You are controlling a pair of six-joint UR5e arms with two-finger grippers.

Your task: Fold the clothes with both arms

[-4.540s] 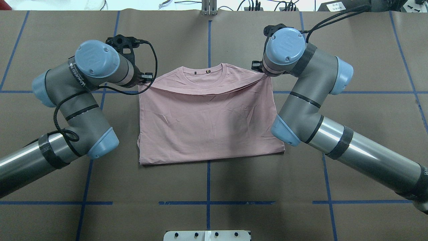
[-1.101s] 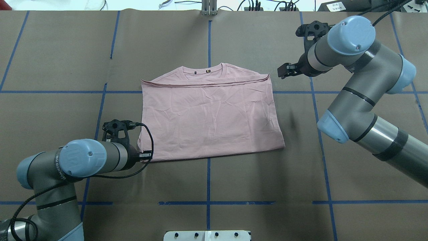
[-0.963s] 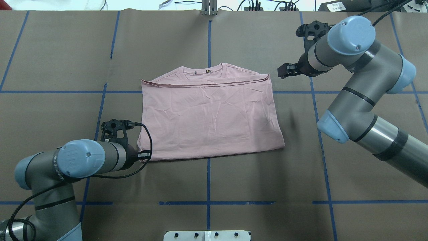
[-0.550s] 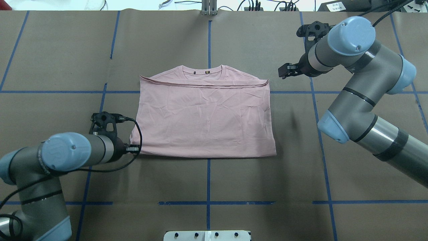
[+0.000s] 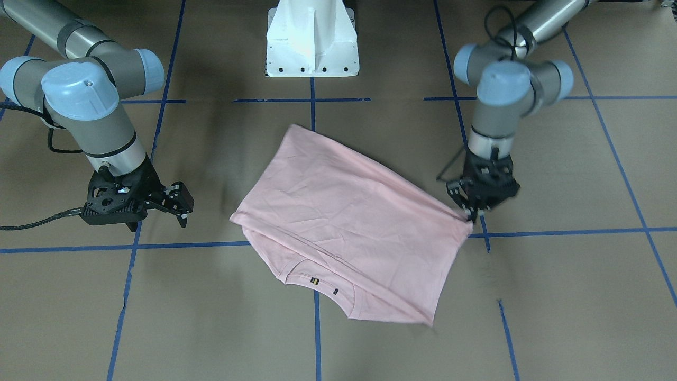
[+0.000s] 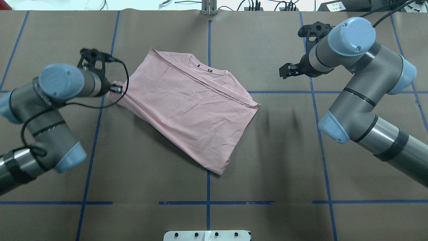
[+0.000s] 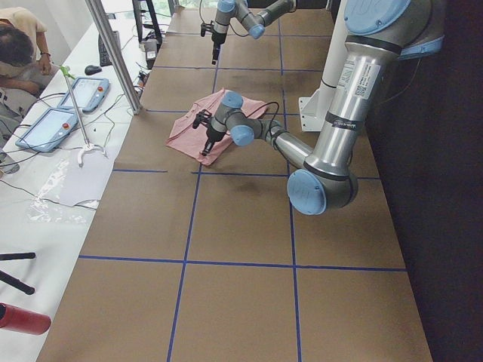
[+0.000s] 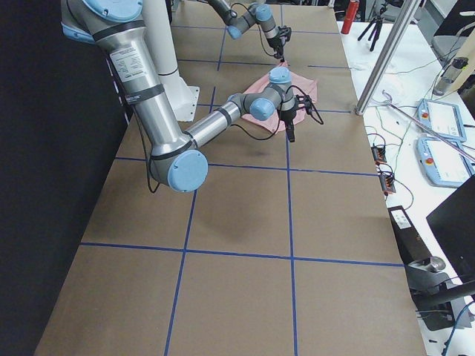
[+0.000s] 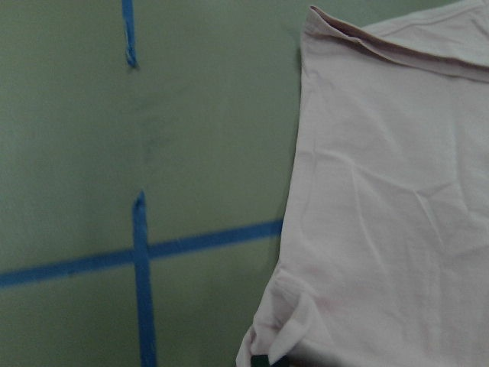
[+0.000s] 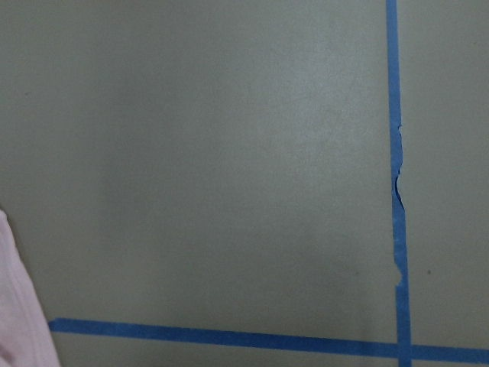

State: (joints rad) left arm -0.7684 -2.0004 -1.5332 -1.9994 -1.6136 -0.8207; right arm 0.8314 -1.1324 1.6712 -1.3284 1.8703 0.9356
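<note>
My left claw [image 5: 470,215] is pinched tight on 1 corner of the pink T-shirt [image 6: 190,107]. The rest of the folded cloth spreads away from that claw across the counter [image 6: 267,160], towards my right claw [image 6: 287,71]. That one hangs with its fingers spread and nothing in them, well apart from the shirt's nearest edge, with bare counter between.

The main risk, as I judge it, is working from a single corner. If I pull or lift from here, the 2 layers can slide over each other and the fold can open, because nothing pins the far side. I cannot tell whether my pinch has every layer or only the top 1. If it is only the top, that layer peels away alone.

The grip is also right at the edge, so a sharp tug could slip it free. The shirt lies askew to the blue tape lines [image 6: 208,36], so a fold made now would come out crooked. The black cable [image 6: 126,75] by my left claw hangs close to the cloth and could catch it.
</note>
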